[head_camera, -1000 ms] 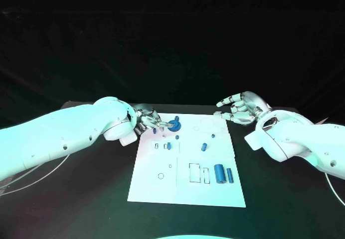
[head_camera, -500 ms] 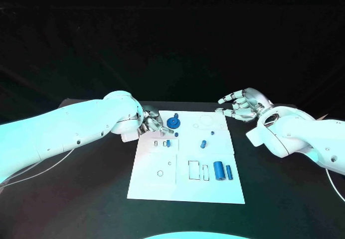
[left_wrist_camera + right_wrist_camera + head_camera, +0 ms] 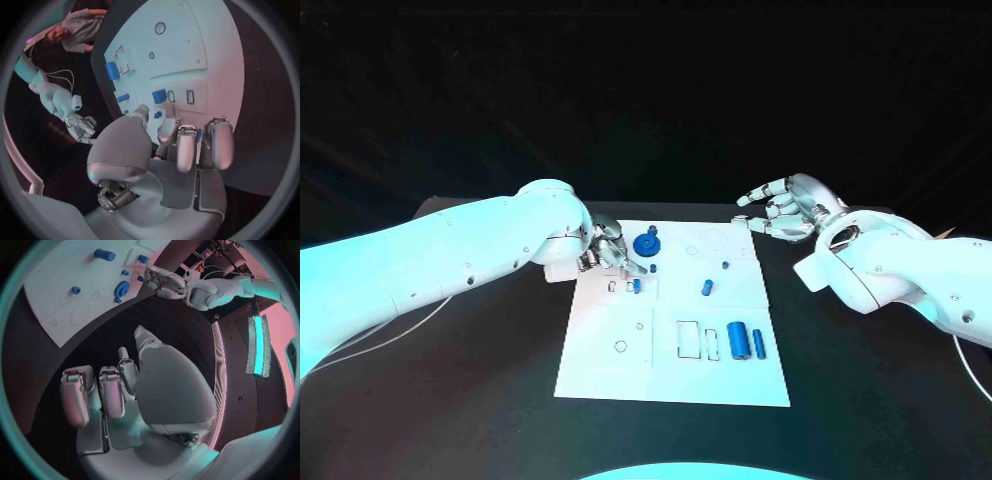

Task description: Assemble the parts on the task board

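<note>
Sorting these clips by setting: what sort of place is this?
Probably a robotics lab or test bench. A white task board with small blue parts lies on a black table, worked by the left hand and right hand, against a dark backdrop.

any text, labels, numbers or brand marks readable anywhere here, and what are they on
None can be read.
Task board: it bears outlined shapes only, rectangles and circles, no letters or numbers that can be made out.
Blue parts, such as the cylinder and the gear-like round part: plain, no marks.
Left hand and right hand: no legible brand or label on them or on the white arms.
</note>
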